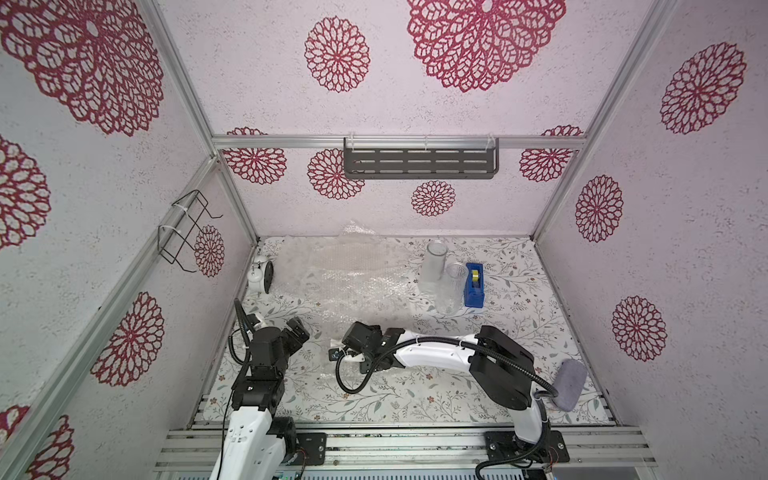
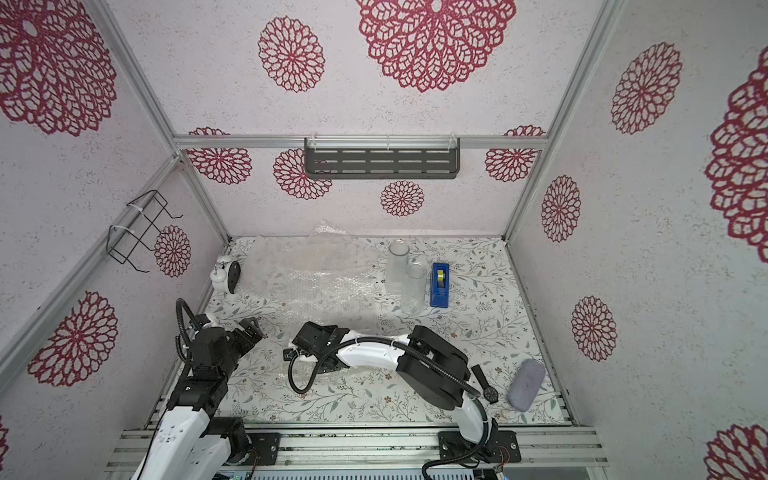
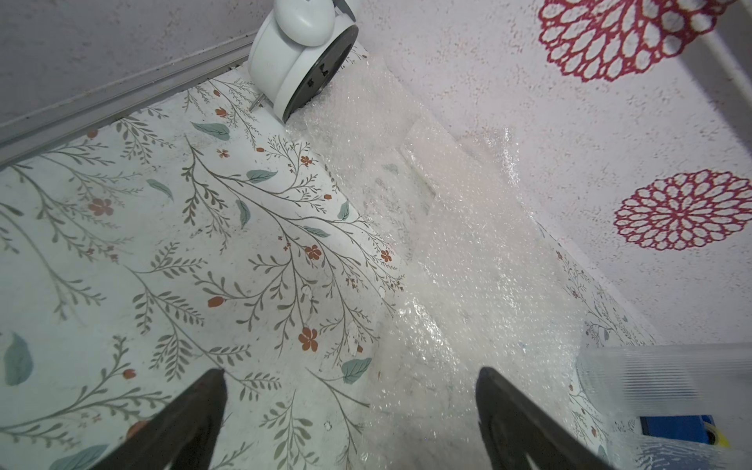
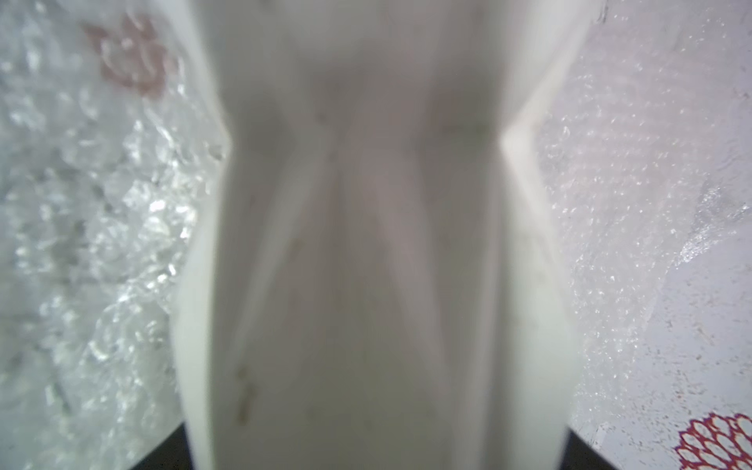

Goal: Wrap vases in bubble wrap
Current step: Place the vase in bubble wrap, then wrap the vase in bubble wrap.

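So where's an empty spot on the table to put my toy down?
Bare cloth lies along the front edge, between the left arm and the right arm. More lies on the right, between the blue tape holder and the grey case. The back is crowded: bubble wrap, clock, frosted glass, ribbed glass.

Bubble wrap (image 1: 345,274) spread at 11 o'clock on floral table (image 1: 415,399). Frosted glass cylinder (image 1: 435,262), clear ribbed glass (image 1: 452,291) upright at 1 o'clock; blue tape dispenser (image 1: 473,286) at their 3 o'clock.
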Tool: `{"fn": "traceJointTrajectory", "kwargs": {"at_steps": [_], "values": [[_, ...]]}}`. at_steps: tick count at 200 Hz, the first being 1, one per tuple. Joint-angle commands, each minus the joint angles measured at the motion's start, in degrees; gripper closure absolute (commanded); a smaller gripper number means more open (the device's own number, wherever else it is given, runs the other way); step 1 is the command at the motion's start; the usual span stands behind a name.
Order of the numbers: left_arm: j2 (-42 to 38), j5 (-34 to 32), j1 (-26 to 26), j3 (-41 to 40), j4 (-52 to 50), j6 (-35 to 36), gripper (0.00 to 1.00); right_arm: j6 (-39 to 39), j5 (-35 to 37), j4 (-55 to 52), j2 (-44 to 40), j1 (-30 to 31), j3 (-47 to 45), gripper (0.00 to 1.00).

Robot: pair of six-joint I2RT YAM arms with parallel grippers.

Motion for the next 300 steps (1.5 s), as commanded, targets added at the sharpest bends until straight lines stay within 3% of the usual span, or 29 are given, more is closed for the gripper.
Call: {"fn": "traceJointTrajectory", "kwargs": {"at_steps": [1,14,70,97,118,147,178,207,241,300], "values": [[1.13,0.26,0.51,-0.35,1.6,0.86,0.02,0.18,0.01,3.22,-1.13,0.27,1.42,0.12],[2.42,0.99,0.56,-0.14,2.08,1.01,0.02,0.85,-0.32,3.4,-1.9,0.26,1.25,0.01],[10.79,7.06,0.27,2.91,2.9,0.77,0.0,2.87,-1.58,5.91,-8.96,0.97,-3.24,0.01],[12.28,9.32,-1.16,3.95,1.61,-0.77,0.05,4.82,-2.91,7.65,-14.03,1.59,-7.36,0.01],[10.26,9.3,-4.44,4.74,-0.89,-1.6,0.08,7.3,-2.62,6.83,-17.82,3.98,-10.11,0.1],[7.59,4.45,-11.23,7.89,-9.32,-2.01,0.1,11.63,-0.62,4.4,-23.58,7.09,-16.02,0.2],[9.88,7.4,-14.49,5.88,-8.38,-4.92,0.16,16.83,-2.67,4.81,-28.8,10.49,-23.32,0.29],[12.81,6.44,-16.53,4.74,-4.99,-6.48,0.19,19.54,-2.23,8.35,-27.95,11.68,-27.16,0.37],[18.11,2.46,-16.28,10.48,-9.3,-3.26,0.19,19.74,2.88,8.1,-21.78,11.63,-25.64,0.59],[27.13,5.18,-16.24,13.83,-7.14,-2.57,0.18,16.35,9.45,16.6,-17.95,10.49,-30.05,0.61]]}}
